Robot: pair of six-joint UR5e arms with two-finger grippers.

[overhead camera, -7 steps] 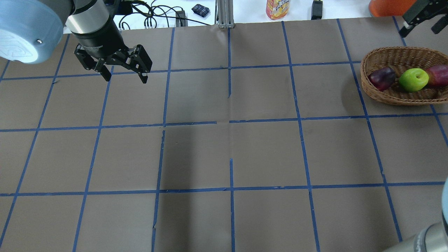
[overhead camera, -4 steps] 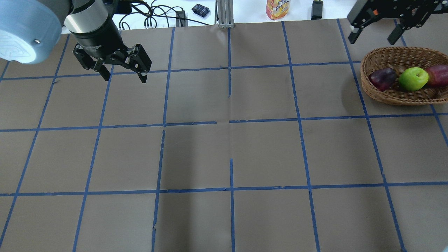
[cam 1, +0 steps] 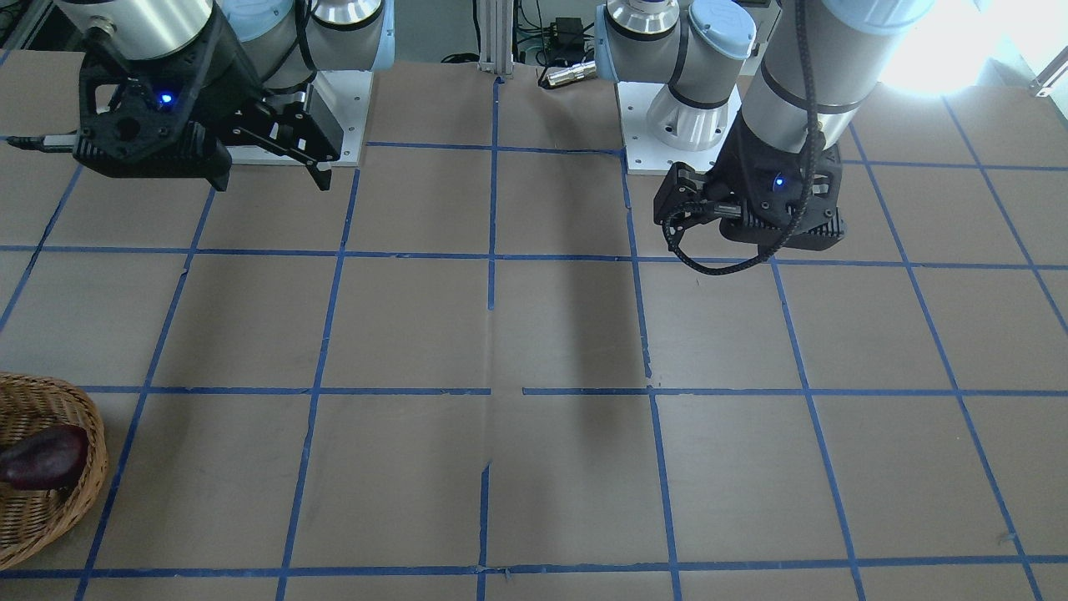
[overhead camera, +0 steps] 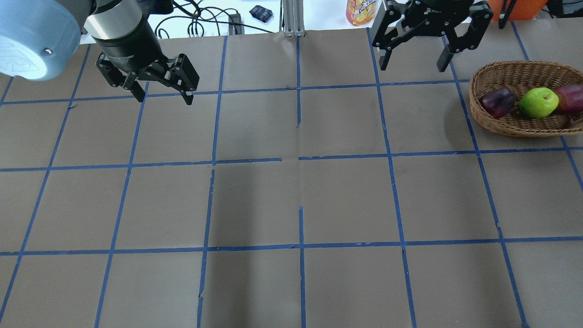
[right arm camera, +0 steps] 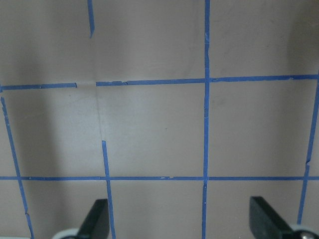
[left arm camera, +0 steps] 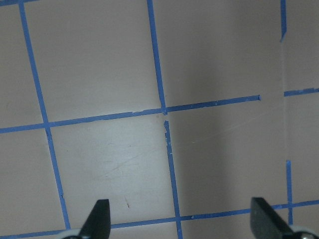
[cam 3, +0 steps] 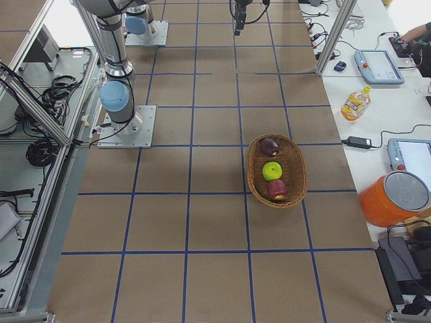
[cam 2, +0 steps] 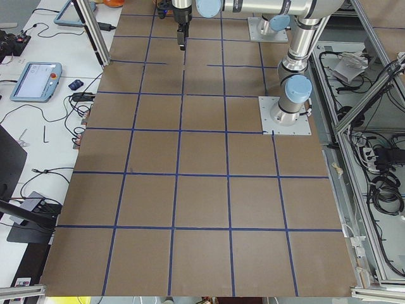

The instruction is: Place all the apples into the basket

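Both pincers hang released and empty. The left gripper [overhead camera: 164, 98] is in the upper left of the overhead frame, the right gripper [overhead camera: 412, 67] at top, right of centre. Each wrist view shows wide-spread jaws over the bare brown paper-covered table with blue tape grid [overhead camera: 300, 191].

Risk, as I judge it: the right gripper is the nearer one to the light-brown woven wicker basket [overhead camera: 473, 86]. A careless sweep toward the frame's right could clip the rim, shove the basket or roll fruit out. The blocky red apple [overhead camera: 569, 98] lies at the far right end by the rim, so it seems the likeliest to go.

Basket, upper right: dark maroon apple [overhead camera: 497, 102], bright lime-green apple [overhead camera: 538, 103] and the red one lie in a row inside it. I see no apple on the table, so the task looks complete.
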